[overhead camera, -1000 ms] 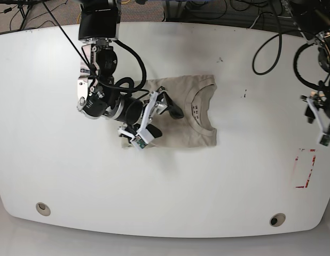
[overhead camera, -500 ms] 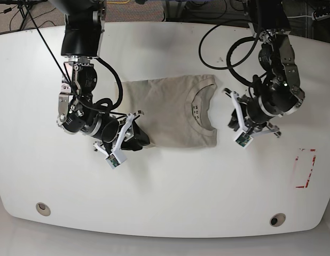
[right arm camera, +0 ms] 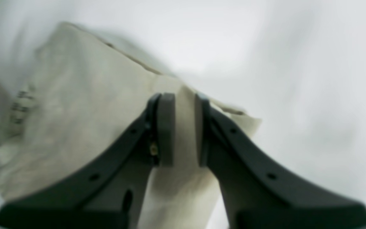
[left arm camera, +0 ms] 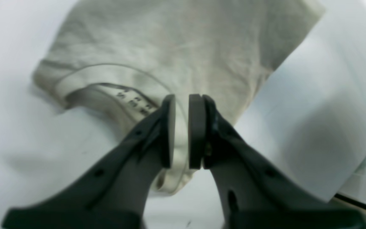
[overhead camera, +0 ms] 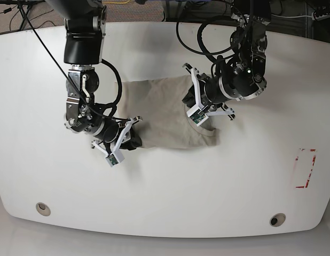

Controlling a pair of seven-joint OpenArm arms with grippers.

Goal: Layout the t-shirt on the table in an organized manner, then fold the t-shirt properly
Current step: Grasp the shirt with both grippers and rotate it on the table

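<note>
Both grippers pinch the shirt [overhead camera: 162, 114]: left gripper [left arm camera: 181, 132] near the collar, right gripper [right arm camera: 180, 128] on an edge (jaws narrow).

The only printing in view is a few short dark lines inside the neckband of the t-shirt [left arm camera: 176, 54]. In the left wrist view they sit just beside the collar rim, blurred beyond reading; in the right wrist view they show as faint smudges. No letter, number or brand can be made out. The red-tape rectangle [overhead camera: 305, 168] on the desk [overhead camera: 165, 202] carries no writing.
</note>
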